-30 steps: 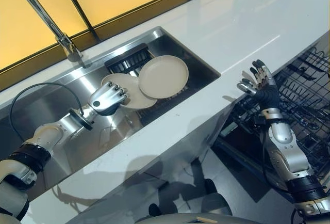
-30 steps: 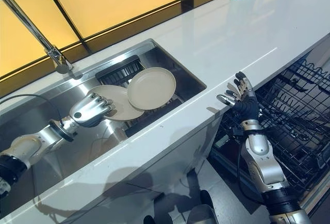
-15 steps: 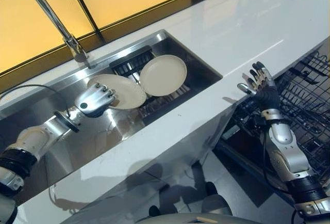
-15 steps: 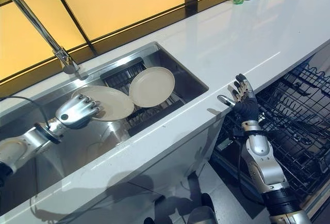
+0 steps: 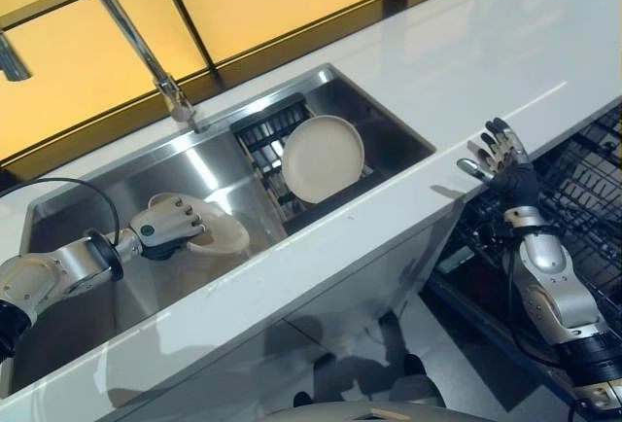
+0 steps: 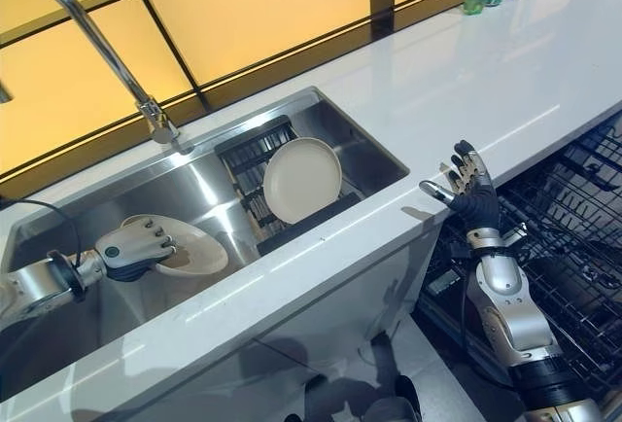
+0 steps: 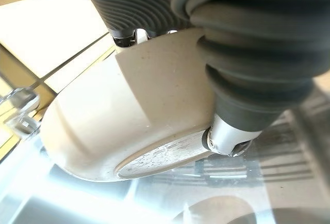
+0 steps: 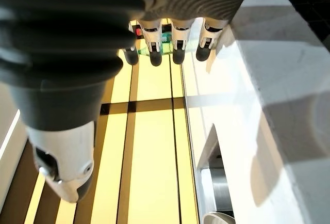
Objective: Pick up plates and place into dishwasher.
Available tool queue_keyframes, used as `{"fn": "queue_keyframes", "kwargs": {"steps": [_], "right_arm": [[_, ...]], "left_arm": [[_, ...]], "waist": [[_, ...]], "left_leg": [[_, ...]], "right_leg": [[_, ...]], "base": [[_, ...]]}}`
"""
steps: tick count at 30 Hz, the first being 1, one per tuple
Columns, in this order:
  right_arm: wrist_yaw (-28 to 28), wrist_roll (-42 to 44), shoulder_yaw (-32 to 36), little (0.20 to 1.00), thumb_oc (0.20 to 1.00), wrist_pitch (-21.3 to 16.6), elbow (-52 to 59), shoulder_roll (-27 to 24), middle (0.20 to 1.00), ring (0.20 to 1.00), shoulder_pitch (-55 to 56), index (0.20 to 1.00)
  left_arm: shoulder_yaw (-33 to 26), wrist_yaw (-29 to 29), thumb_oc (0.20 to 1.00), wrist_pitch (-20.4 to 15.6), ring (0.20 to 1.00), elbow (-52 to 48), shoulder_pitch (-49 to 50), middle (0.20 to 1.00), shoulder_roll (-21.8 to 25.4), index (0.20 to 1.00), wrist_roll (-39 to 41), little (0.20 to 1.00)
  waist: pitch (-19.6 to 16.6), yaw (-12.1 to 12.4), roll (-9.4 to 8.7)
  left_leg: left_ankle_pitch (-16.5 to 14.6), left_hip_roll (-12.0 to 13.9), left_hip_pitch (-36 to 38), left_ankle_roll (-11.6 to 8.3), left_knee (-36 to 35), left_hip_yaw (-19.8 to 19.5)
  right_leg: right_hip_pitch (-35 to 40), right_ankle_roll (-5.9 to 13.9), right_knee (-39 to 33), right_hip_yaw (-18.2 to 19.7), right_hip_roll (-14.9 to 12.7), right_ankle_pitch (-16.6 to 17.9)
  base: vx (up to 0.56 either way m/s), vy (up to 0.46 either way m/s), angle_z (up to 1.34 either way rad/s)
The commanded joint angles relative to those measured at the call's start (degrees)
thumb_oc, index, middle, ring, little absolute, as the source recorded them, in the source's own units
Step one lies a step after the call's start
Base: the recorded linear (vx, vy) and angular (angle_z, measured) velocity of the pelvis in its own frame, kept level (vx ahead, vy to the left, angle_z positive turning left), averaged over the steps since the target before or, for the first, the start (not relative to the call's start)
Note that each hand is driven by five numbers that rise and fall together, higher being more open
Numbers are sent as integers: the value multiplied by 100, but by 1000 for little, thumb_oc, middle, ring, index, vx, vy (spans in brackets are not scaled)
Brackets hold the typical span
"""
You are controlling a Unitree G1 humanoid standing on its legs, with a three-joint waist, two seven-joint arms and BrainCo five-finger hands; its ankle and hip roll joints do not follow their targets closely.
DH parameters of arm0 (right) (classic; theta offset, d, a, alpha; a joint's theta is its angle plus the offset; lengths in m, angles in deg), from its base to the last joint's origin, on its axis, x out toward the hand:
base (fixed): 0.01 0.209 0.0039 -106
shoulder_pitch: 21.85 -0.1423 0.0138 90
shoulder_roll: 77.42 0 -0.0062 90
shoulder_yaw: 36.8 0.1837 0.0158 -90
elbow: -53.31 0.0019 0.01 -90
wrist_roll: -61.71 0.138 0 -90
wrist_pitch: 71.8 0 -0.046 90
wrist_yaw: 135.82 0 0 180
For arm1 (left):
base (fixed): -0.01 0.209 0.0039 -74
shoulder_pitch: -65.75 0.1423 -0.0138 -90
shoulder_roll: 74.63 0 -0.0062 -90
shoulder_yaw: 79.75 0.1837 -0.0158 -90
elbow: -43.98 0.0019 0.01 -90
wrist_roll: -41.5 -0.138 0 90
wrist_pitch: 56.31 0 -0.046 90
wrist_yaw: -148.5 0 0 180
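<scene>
Left hand [image 5: 167,228] grips a beige plate [image 5: 216,236] low inside the steel sink [image 5: 87,210], fingers and thumb curled round its rim. Another plate [image 5: 322,158] leans on the black rack [image 5: 267,130]. Right hand [image 5: 501,159] hangs spread and empty beside the counter [image 5: 466,62], over the dishwasher rack [image 5: 593,198]

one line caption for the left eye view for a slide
Left hand grips a beige plate in the sink.

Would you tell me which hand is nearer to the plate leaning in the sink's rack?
Left. The left hand is inside the sink, gripping another plate beside the rack. The right hand is outside the sink, raised open past the counter edge, farther from the leaning plate.
</scene>
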Motion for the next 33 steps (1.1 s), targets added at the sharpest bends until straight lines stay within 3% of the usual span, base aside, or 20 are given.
{"fn": "queue_keyframes", "kwargs": {"steps": [1, 4, 7, 13, 18, 21, 25, 33], "right_arm": [[-184, -139, 83, 1000, 1000, -397, 238, -167, 1000, 1000, -126, 1000], [-297, -613, -14, 1000, 1000, -583, 393, -59, 1000, 1000, -377, 1000], [-304, -1121, -142, 1000, 1000, -629, 517, 24, 1000, 1000, -834, 1000], [-754, -1576, -117, 1000, 1000, -702, 975, -160, 1000, 1000, -1216, 1000], [-1385, -1607, 47, 1000, 1000, -921, 1270, -375, 1000, 1000, -1175, 1000], [-1701, -1645, 25, 1000, 1000, -1035, 1459, -463, 1000, 1000, -1279, 1000], [-2089, -1901, -184, 1000, 1000, -1097, 1707, -567, 1000, 1000, -1593, 1000], [-2353, -2166, -515, 1000, 1000, -1052, 1989, -859, 1000, 1000, -2161, 1000]], "left_arm": [[-893, -563, 200, 592, 200, -54, -496, 200, 576, 200, 1620, 200], [-1173, -1053, 200, 282, 200, 85, -837, 200, 123, 200, 2244, 200], [-1393, -1329, 200, 53, 200, -117, -1128, 200, -446, 200, 2212, 200], [-1822, -1296, 200, -30, 200, -800, -1201, 200, -1096, 200, 2600, 200], [-2228, -1136, 200, -62, 200, -1389, -989, 200, -1272, 200, 3114, 200], [-2338, -609, 200, -221, 200, -1828, -929, 200, -1578, 200, 3647, 200], [-2142, 672, 200, -416, 200, -2436, -1012, 200, -1988, 200, 4754, 200], [-1528, 3056, 200, -497, 200, -3036, -1458, 200, -2204, 200, 6512, 200]], "waist": [[-281, 186, -156], [-368, 282, -275], [-484, 408, -401], [-705, 534, -607], [-851, 590, -727], [-909, 640, -790], [-953, 712, -856], [-1007, 719, -867]], "left_leg": [[-519, -305, -190, 296, 123, -242], [-511, -257, -215, 292, 122, -266], [-519, -216, -216, 277, 128, -298], [-540, -137, -182, 253, 126, -305], [-544, -96, -161, 230, 119, -325], [-541, -74, -158, 218, 119, -345], [-475, -50, -213, 200, 155, -397], [-498, -62, -193, 203, 152, -463]], "right_leg": [[-214, 210, 509, -232, -176, -507], [-191, 181, 479, -303, -150, -507], [-139, 148, 471, -382, -111, -542], [-66, 127, 486, -450, -37, -611], [-27, 128, 439, -430, 4, -604], [4, 124, 407, -449, 29, -598], [-20, 94, 431, -467, 68, -564], [18, 77, 398, -445, 117, -569]], "base": [[-83, -58, 18], [-62, -65, 10], [-37, -60, 5], [-23, -55, 6], [-29, -50, 4], [-42, -53, 1], [-73, -46, 2], [-51, -20, 1]]}}
